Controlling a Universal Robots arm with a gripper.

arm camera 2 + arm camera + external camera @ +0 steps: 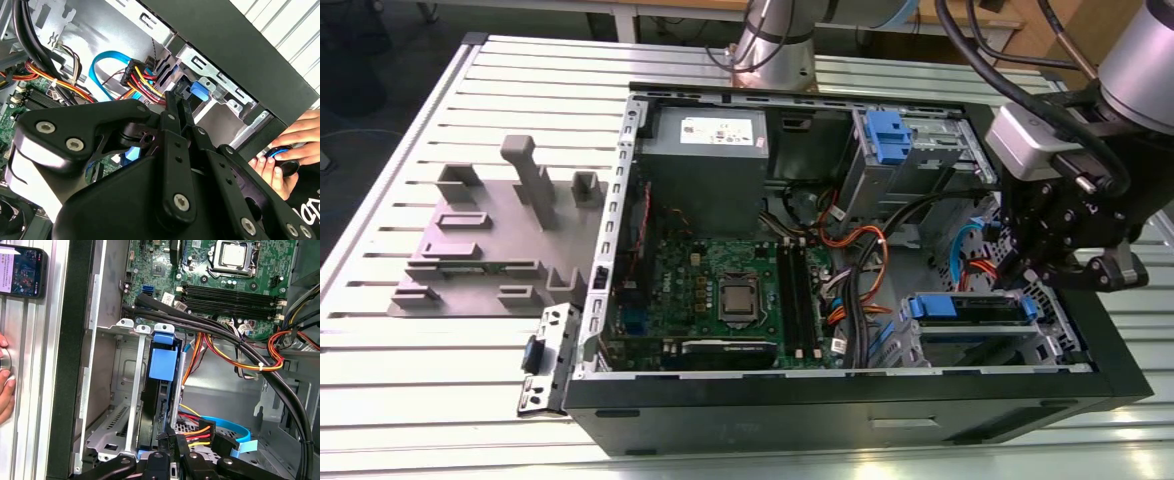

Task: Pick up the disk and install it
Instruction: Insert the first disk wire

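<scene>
Black linkages of the robot's hand (172, 107) crowd both wrist views; fingers look nearly closed, most likely holding something thin I can't make out. Just beyond, the blue-framed black disk (162, 365) sits slotted in the metal drive cage (132, 405), so installation seems nearly finished.

Slatted metal table (427, 340), open computer case (854, 405), grey fixture block (480, 245) beside it

Pretty bright, even light for us overall. We get glare off the ribbed metal table (427, 400), deep shadow inside the case (854, 400), and the gripper linkage (170, 165) looks soft up close.
</scene>
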